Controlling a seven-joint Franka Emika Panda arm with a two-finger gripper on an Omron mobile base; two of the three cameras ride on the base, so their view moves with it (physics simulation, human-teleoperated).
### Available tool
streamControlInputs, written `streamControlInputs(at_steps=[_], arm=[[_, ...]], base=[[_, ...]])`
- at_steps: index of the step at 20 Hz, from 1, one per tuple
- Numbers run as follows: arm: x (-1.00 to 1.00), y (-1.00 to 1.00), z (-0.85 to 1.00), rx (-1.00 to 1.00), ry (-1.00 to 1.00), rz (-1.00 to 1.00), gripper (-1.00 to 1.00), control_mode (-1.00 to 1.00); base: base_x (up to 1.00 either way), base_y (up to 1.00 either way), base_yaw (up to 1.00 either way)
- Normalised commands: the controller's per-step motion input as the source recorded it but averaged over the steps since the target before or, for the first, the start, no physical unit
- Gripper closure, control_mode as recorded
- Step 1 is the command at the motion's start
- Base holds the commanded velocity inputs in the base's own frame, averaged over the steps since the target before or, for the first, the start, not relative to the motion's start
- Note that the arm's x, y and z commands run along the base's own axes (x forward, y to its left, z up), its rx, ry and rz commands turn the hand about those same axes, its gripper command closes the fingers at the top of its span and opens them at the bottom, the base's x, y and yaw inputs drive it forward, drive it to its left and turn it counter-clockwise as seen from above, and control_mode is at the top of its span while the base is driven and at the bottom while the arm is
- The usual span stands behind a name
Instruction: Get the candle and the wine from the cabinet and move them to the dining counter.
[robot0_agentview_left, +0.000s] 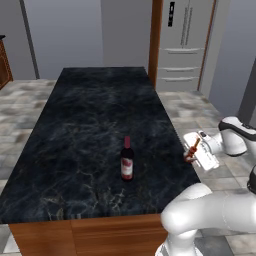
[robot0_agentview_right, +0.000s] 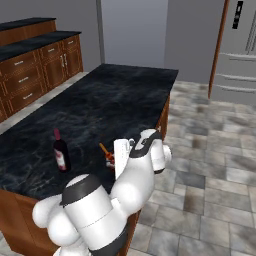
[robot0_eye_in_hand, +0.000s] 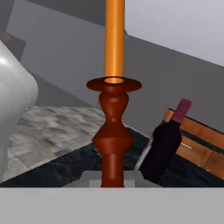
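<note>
At the near right edge of the dining counter (robot0_agentview_left: 90, 115), the gripper (robot0_agentview_left: 192, 155) is closed on the candle (robot0_agentview_left: 192, 149), gripping the dark red holder low down so the orange taper leans away from the hand and toward the marble top. In the hand view the candle (robot0_eye_in_hand: 113, 100) runs straight up between the fingers, its long axis across the way the gripper points. The drop-off surface lies to the arm's left and slightly below; the candle seems to hang just over or just beside the counter's edge, though I cannot tell which from these angles. The wine (robot0_agentview_left: 127, 159) already stands upright on the marble, well left of the gripper. The arm is folded, elbow low, forearm and wrist reaching out sideways toward the counter
</note>
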Motion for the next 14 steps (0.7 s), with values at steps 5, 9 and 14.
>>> streamControlInputs(at_steps=[5, 9, 14], arm=[[0.26, 0.04, -0.11, 0.0, -0.02, 0.0, 1.0, -1.0], [0.24, 0.0, -0.13, 0.0, 0.03, 0.0, 1.0, -1.0], [0.19, 0.03, -0.19, 0.0, 0.09, 0.0, 1.0, -1.0]], base=[[0.0, 0.0, 0.0], [0.0, 0.0, 0.0], [0.0, 0.0, 0.0]])
